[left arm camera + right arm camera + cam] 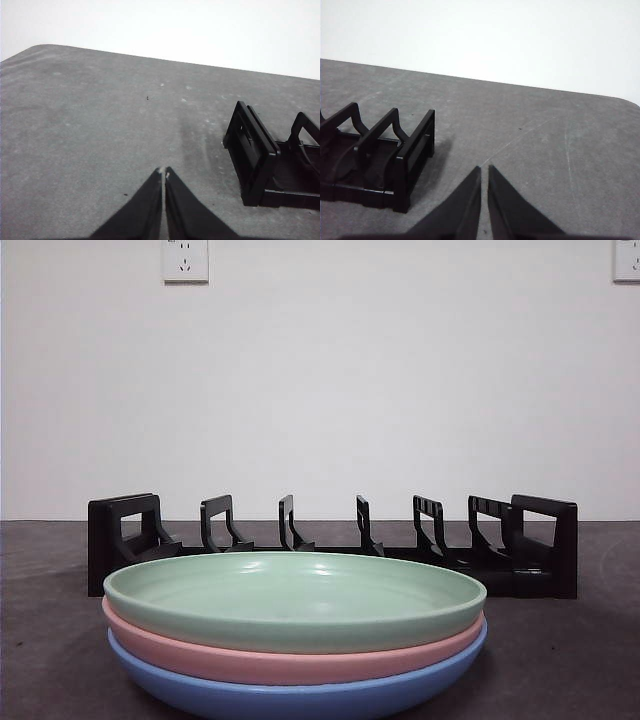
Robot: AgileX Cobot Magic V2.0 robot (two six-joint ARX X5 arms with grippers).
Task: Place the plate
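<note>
Three plates are stacked at the front of the table: a green plate (295, 595) on top, a pink plate (290, 658) under it and a blue plate (300, 695) at the bottom. Behind the stack stands a black slotted dish rack (330, 540), with nothing in its slots. My left gripper (164, 172) is shut and holds nothing, hovering over bare table beside one end of the rack (257, 160). My right gripper (484, 169) is shut too and holds nothing, over bare table by the other end of the rack (395, 165). Neither gripper shows in the front view.
The table (580, 660) is dark grey, with a white wall behind it. Two wall sockets (185, 260) sit high on the wall. The table's rounded far corners show in both wrist views.
</note>
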